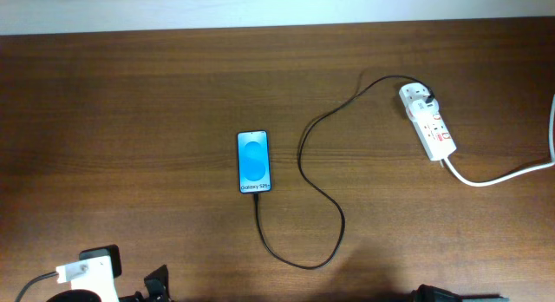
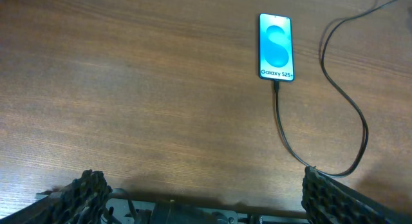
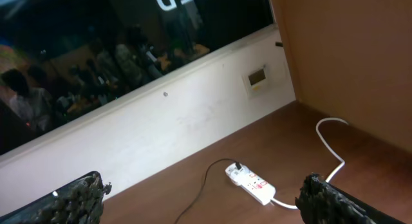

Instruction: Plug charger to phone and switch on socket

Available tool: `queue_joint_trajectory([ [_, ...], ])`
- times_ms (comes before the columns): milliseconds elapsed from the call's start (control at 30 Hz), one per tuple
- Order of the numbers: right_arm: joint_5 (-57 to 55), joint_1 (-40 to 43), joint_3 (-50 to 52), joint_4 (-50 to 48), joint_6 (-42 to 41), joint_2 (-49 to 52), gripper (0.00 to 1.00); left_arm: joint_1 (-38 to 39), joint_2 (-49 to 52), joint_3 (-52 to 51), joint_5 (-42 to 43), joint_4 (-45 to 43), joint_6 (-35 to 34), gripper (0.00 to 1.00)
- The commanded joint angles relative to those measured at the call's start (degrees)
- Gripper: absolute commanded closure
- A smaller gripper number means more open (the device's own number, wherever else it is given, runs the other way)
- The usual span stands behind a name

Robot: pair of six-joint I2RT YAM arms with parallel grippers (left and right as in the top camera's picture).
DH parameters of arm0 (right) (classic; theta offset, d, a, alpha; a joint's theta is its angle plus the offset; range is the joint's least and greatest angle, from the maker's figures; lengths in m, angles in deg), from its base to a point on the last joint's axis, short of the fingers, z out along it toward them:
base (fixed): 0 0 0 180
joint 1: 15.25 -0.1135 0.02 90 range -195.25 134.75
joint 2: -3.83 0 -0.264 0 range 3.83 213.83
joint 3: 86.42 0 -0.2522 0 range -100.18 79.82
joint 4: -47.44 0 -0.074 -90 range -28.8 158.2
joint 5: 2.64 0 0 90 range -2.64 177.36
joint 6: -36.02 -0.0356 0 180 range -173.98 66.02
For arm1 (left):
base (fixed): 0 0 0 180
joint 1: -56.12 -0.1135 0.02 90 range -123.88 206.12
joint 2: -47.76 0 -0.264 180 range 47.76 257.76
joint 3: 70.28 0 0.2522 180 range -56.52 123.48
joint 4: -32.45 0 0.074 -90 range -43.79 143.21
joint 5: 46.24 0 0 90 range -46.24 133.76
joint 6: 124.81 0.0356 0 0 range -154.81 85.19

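**Brown wood table [image 1: 130,120]: phone cabled, pincers spread**

The phone [image 1: 253,161] lies flat at mid-table with its blue screen lit. The charger [image 1: 301,159] meets the phone's bottom edge, loops toward the near edge, then runs up to the socket [image 1: 428,121] at far right, where its plug head sits in the end outlet. A white cord [image 1: 512,172] trails off right. Switch position cannot be told. The left pincer [image 2: 203,185] and right pincer [image 3: 203,192] are both spread wide, holding nothing, near the table's front edge.
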Motion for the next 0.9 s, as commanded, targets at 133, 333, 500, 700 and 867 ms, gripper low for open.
queue_joint_trajectory([
  [133, -0.1, -0.3, 3.2, 0.3, 0.3, -2.0, 0.02, -0.3, -0.2, 0.2, -0.9, -0.2, 0.4, 0.01],
  [333, -3.6, -3.1, 5.8, 0.1, 2.7, -3.1, 0.02, -0.3, -0.2, 0.2, -0.9, -0.2, 0.4, 0.01],
  [500, -4.5, -9.3, 37.8, -18.6, 2.4, -18.1, 0.02, -0.3, -0.2, 0.2, -0.9, -0.2, 0.4, 0.01],
  [700, -3.9, -9.3, 85.5, -55.6, -12.8, -36.3, 0.02, -0.3, -0.2, 0.2, -0.9, -0.2, 0.4, 0.01],
  [867, 2.4, -9.3, 109.7, -81.8, -18.4, -41.5, 0.02, -0.3, -0.2, 0.2, -0.9, -0.2, 0.4, 0.01],
])
